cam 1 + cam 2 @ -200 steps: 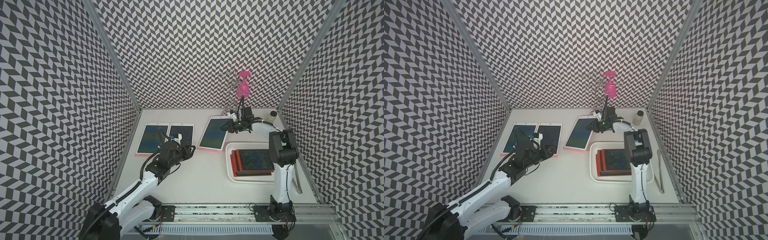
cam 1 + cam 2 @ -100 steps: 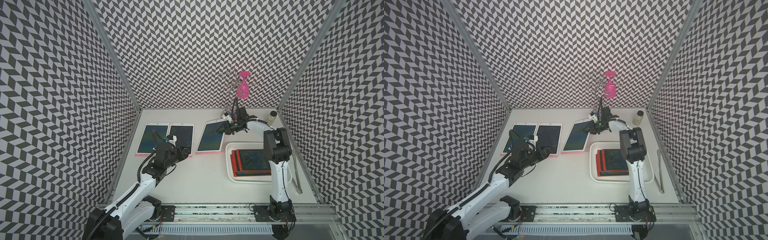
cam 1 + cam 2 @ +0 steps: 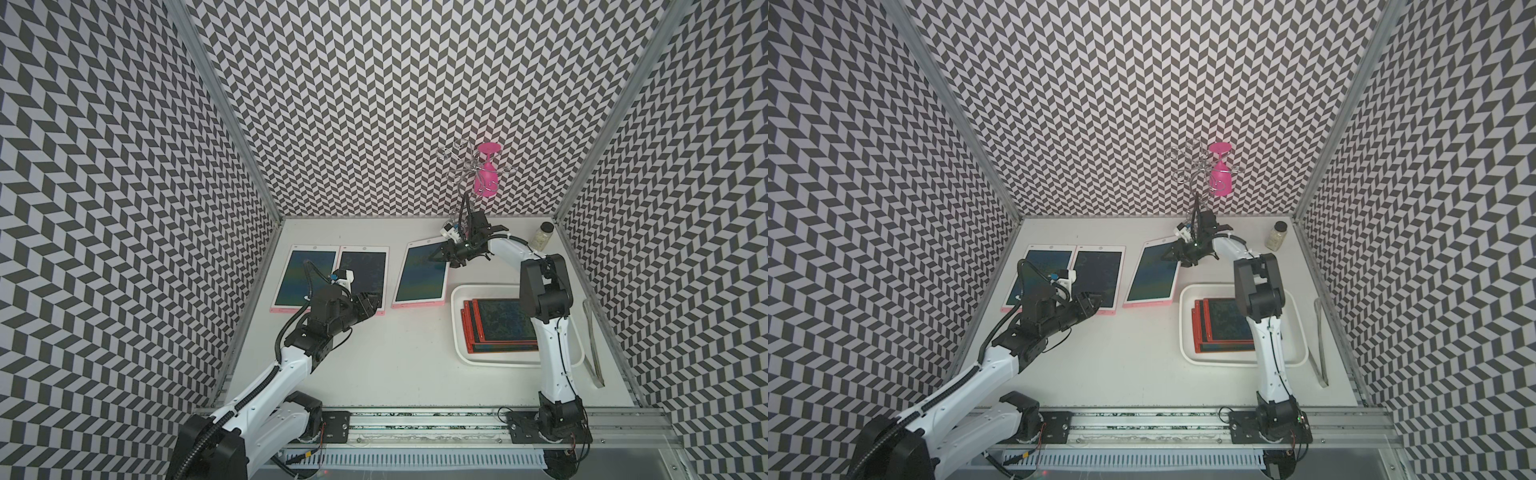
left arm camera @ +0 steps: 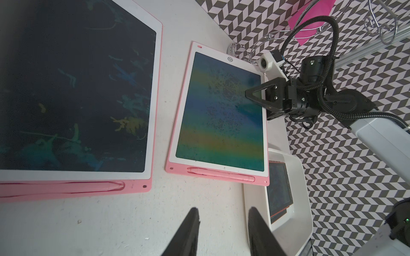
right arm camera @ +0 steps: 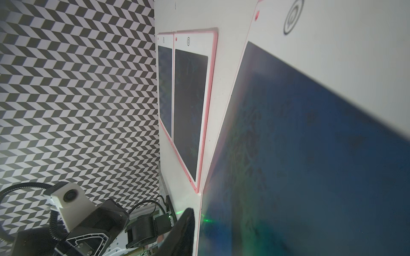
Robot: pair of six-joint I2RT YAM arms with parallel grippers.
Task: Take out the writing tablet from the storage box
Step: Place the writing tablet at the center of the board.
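Stack of red writing tablets (image 3: pixel 505 320) lay in storage box (image 3: pixel 456 332), long axis left-to-right; right end effector (image 3: pixel 442 257), nearer, sat beyond box at far corner of pink tablet (image 3: pixel 419 274) (could not tell jaws apart or clamped); left end effector (image 4: pixel 223 212) gaped empty

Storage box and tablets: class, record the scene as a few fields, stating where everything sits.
storage box: white tray holding stacked red-framed tablets
outside box: left pink tablet, middle pink tablet, right pink tablet, on the table
right end effector: over right pink tablet's far corner
left end effector: open, empty, near middle pink tablet's near edge
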